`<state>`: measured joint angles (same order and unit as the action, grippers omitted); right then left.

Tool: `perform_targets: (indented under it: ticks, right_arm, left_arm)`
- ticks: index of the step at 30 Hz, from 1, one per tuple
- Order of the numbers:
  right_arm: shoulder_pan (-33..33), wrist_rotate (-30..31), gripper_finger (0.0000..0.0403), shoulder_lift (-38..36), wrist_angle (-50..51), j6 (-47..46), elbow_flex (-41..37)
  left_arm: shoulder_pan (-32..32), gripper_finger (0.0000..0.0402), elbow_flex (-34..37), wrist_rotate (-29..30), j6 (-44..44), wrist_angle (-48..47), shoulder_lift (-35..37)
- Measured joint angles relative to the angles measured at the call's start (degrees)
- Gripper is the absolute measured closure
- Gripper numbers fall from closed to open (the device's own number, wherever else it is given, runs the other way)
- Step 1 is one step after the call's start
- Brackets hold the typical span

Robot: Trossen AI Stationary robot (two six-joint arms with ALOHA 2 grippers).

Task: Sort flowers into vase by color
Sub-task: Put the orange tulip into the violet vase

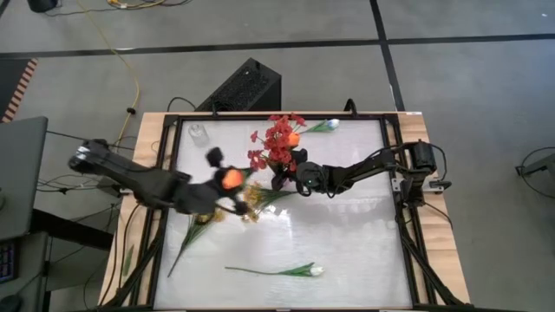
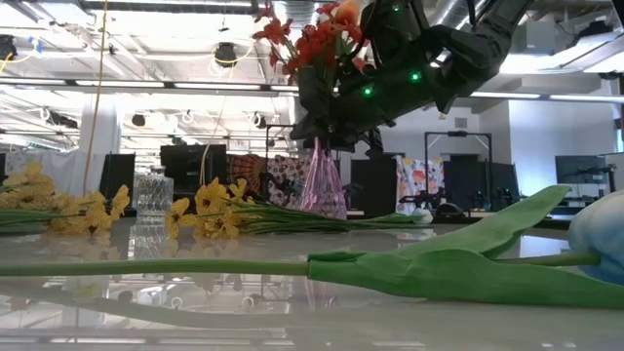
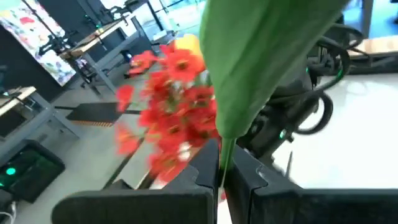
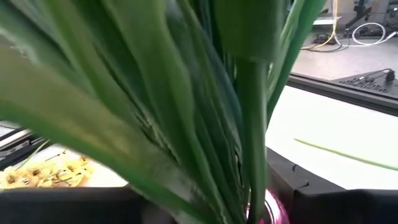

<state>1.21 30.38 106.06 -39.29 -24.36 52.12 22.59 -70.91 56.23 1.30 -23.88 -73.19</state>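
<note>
A pink vase [image 1: 279,179] [image 2: 322,185] stands mid-table with red flowers [image 1: 277,143] [image 3: 177,93] and an orange bloom [image 1: 293,137] in it. My right gripper [image 1: 299,178] reaches in from the table's right, its fingers either side of the vase mouth [image 4: 273,208] and the green stems [image 4: 205,124]. My left gripper [image 1: 224,192] [image 3: 222,177], just left of the vase, is shut on a green-stemmed flower with an orange bloom [image 1: 231,179]. Yellow sprays [image 1: 251,201] [image 2: 210,210] lie flat on the table. White tulips lie near the front [image 1: 299,270] [image 2: 468,263] and at the far edge [image 1: 325,126]. My left gripper pinches the flower's thin green stem [image 3: 222,163] between its two fingers, just under a broad green leaf [image 3: 261,56]. The flower is lifted clear of the table. My right gripper comes level from the table's right and closes around the top of the vase [image 4: 273,208], which stands upright on the table; leaves hide the exact place of contact.
A small clear glass vase [image 1: 198,133] [image 2: 153,200] stands near the far left corner. A dark frame [image 1: 399,186] borders the white table surface. The near white tulip's long leaf and stem [image 2: 292,265] lie across the front. A black box [image 1: 247,87] sits beyond the far edge.
</note>
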Motion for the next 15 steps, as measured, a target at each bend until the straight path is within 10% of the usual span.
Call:
perform_targets:
  ticks: [8,15]
  right_arm:
    - [0.0,-1.2,0.0225,0.0,-0.3,1.3,0.0]
    - [0.5,-7.3,0.0212,0.0,-0.5,2.0,0.0]
  left_arm:
    - [0.7,0.0401,5.2,-3.2,16.4,-12.9,14.6]
    - [1.3,0.0401,32.3,0.0,17.7,20.9,23.8]
